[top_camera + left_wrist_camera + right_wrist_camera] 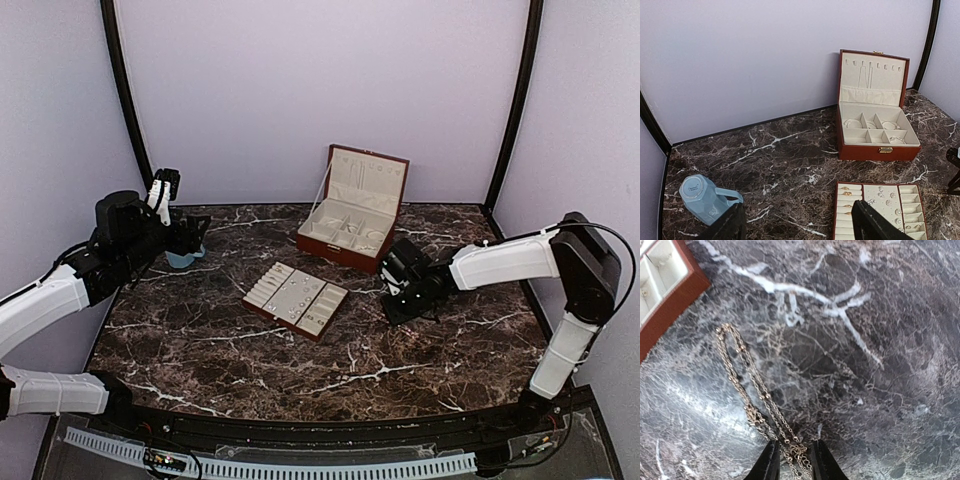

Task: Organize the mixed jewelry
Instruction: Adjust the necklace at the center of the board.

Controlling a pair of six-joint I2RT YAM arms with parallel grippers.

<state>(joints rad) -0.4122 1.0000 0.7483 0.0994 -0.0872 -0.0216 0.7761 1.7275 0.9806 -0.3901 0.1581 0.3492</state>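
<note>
- Chain (752,395), fine and beaded, doubled on itself, is lying flat on the surface (880,390) just off the red-brown box (675,305); its far loop is sitting near the box wall but apart from it.
- Long axis is running straight from the box corner toward the right end effector (795,465); the clasp end is sitting between its fingertips.
- Right end effector is standing narrowed around that clasp end. I cannot tell whether it is pinching yet; the chain is not lifting.
- Judgement: any lift should be pulling along the chain's line, away from the box, to avoid snagging.
- Left end effector (797,227) is hanging released and empty, well away from the box beside the blue cup (702,197); the right arm is nearer.
</note>
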